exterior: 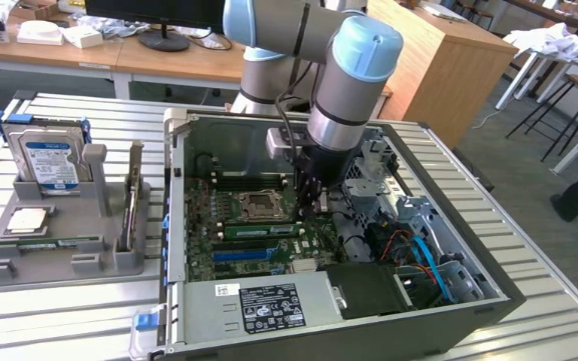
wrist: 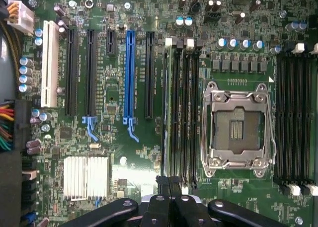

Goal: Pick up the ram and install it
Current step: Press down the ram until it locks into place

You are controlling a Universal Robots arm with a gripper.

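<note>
Exterior view: I am seeing the arm reaching down from its grey and pale-blue joints into the open computer case, its last link hanging close to upright. The tool is sitting low over the motherboard, just beside the empty processor socket on the exterior view's right. Its fingers are standing together. I am not making out anything between them.

The ram, a thin green stick, is standing on edge in a memory slot on the motherboard, right by the tool's fingertips. A blue-labelled silver hard drive is standing upright in the grey moulded holder on the slatted metal worktop, and a square silver processor chip is lying flat in it.

From the wrist view I am looking straight down on the green board. The tool's black rounded links are showing at the frame edge, closed up on each other. The socket is showing a bright metal frame around a dark square. Long black memory slots are running beside it, with a blue expansion slot and a finned silver heatsink further off.
</note>
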